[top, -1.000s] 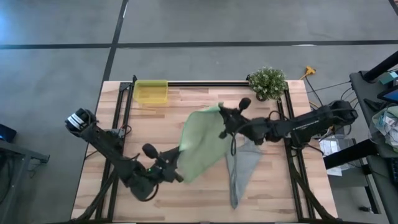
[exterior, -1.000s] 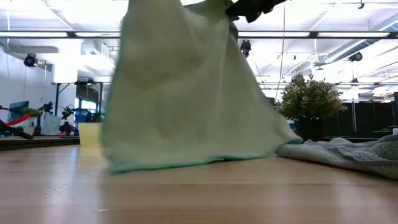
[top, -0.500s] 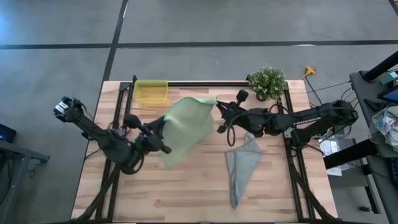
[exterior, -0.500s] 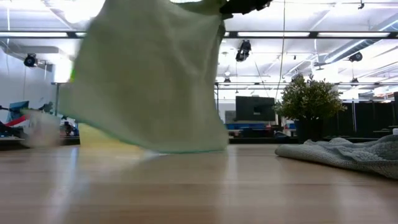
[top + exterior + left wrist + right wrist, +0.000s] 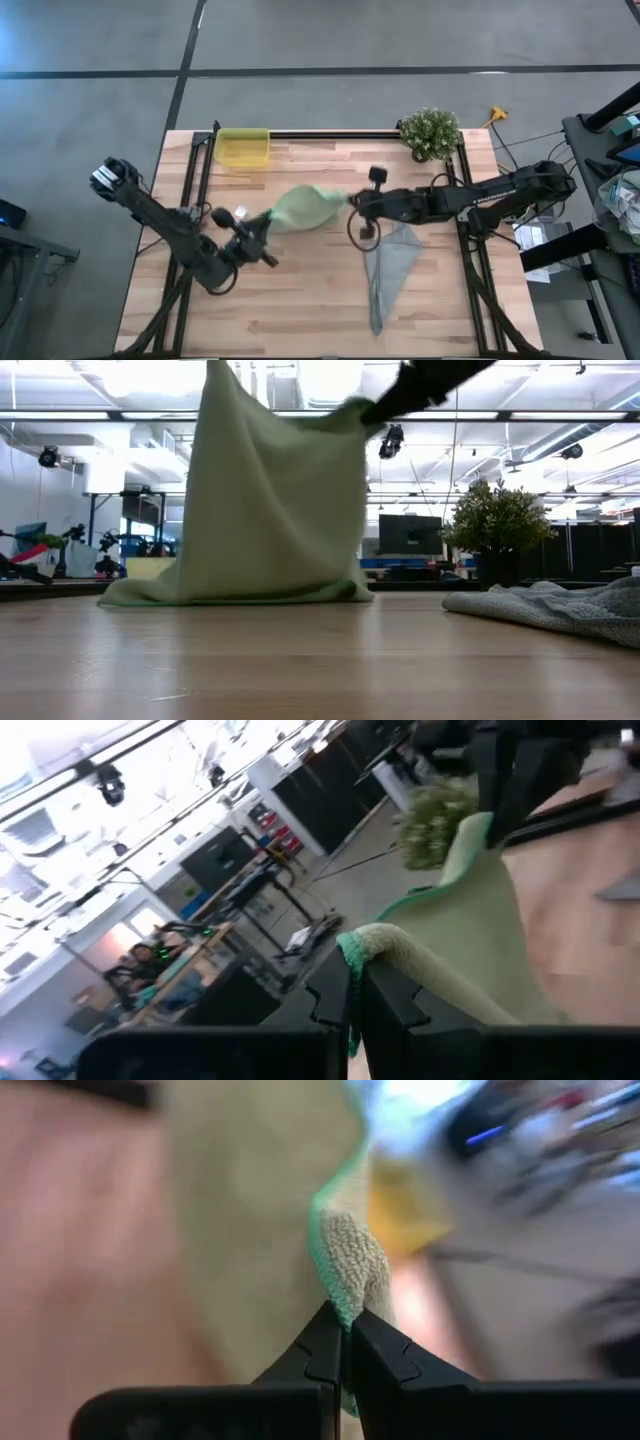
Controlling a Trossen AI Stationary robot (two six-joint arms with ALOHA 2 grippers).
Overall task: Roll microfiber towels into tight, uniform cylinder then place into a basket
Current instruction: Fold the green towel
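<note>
Both grippers, left [image 5: 268, 217] and right [image 5: 352, 203], pinch opposite corners of the light green towel [image 5: 303, 206], which hangs between them with its bottom edge touching the table [image 5: 300, 290]. To lay it flat for rolling, I judge they should keep it taut and lower evenly. Beyond the left gripper sits the yellow basket [image 5: 243, 147]; the grey-blue towel [image 5: 387, 268] lies beside the right.

No legible text, labels or numbers anywhere.
</note>
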